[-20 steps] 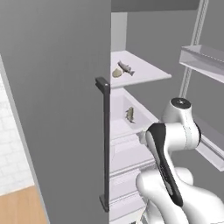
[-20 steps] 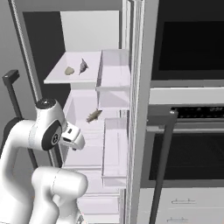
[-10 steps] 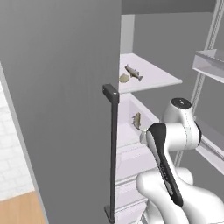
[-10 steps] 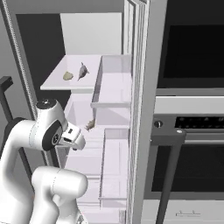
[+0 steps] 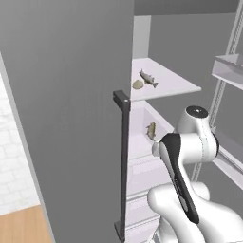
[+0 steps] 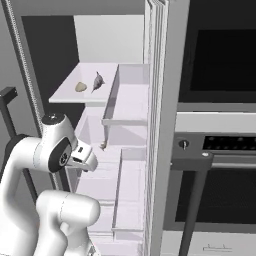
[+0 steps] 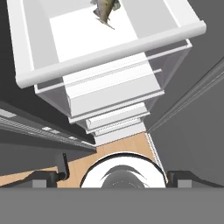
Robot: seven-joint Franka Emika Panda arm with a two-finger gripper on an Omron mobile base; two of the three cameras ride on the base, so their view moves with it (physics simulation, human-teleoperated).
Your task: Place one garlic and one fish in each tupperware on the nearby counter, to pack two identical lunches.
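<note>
Inside the open fridge, a garlic [image 5: 137, 84] [image 6: 80, 87] lies on the white upper shelf with a fish [image 5: 148, 79] [image 6: 97, 81] right beside it. A second fish [image 5: 151, 129] [image 6: 103, 145] [image 7: 105, 9] lies in the white drawer below that shelf. My gripper [image 7: 112, 178] hangs in front of the drawer, pointing down, open, with nothing between its fingers. The tupperware and the counter are out of view.
The grey fridge door [image 5: 71, 118] with its dark vertical handle [image 5: 124, 156] stands open at my left. Door shelves [image 5: 228, 71] hang at the right. A built-in oven [image 6: 220, 150] with a dark handle [image 6: 192, 200] sits to the fridge's right. More white drawers [image 7: 109, 113] stack below.
The whole picture has shifted in both base views: the camera has moved and the fridge interior looks nearer. The arm keeps its pose and the gripper stays open.
</note>
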